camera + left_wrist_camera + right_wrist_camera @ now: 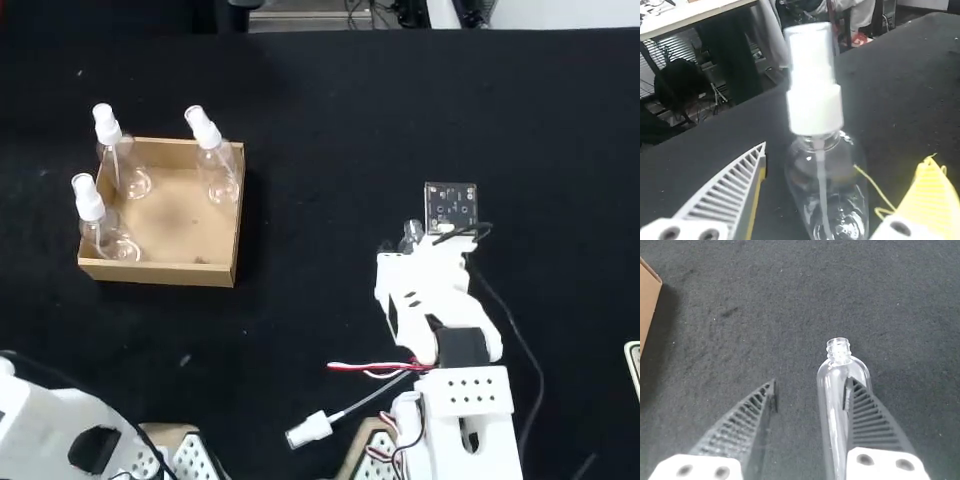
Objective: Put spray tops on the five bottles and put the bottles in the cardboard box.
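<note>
Uncapped bottle (836, 385) sits between the part-open fingers of the right gripper (810, 381), gripped by neither
Its long axis follows them, neck away from the wrist, touching one; open black table (330, 130) separates it from the cardboard box (160, 270)

Illumination: even, from overhead; the black cloth (330, 120) is rendered dark.
Glare: highlights are seen on the bottle (836, 390) within the right gripper (810, 385).
Shadow: soft, cast on the cloth beside the cardboard box.
Overexposure: the spray top (812, 100) ahead of the left gripper (846, 154) is bleached.

High view looks down over the table (330, 100); both wrist views sit close above it, the left nearly level.
</note>
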`<state>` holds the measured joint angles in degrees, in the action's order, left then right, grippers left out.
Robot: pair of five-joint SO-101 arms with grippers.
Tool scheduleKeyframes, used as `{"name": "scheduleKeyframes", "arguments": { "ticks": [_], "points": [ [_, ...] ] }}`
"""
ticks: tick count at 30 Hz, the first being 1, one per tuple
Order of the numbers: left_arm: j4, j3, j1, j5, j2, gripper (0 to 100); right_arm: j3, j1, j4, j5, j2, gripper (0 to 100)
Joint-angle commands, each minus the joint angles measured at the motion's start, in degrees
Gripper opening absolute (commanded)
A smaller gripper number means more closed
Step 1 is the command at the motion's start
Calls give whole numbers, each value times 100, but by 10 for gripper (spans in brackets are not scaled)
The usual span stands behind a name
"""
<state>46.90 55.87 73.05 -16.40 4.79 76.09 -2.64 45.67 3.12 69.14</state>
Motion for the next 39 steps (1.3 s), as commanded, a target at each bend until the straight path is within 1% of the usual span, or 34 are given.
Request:
{"name": "scheduleKeyframes", "arguments": {
  "ticks": [1, 3, 8, 11, 29, 32, 37, 39],
  "points": [
    [141, -391, -92, -9, 18, 423, -22, -44, -141, -18, 75, 194],
    [141, -426, -75, -9, 35, 409, -22, -44, -141, -18, 75, 194],
    [114, -532, -57, -35, 88, 309, -22, -44, -141, -18, 75, 194],
    [105, -453, -110, -18, 88, 277, -22, -35, -141, -18, 75, 194],
    [97, -268, -224, -62, 114, 276, -22, -35, -132, -18, 75, 194],
    [114, -356, -224, -70, 334, 276, -22, -35, -132, -18, 75, 194],
    [149, -576, -171, -334, 888, 271, -22, -35, -132, -18, 75, 194],
    [378, -593, -154, -334, 958, 271, -22, -35, -132, -18, 75, 194]
  ]
}}
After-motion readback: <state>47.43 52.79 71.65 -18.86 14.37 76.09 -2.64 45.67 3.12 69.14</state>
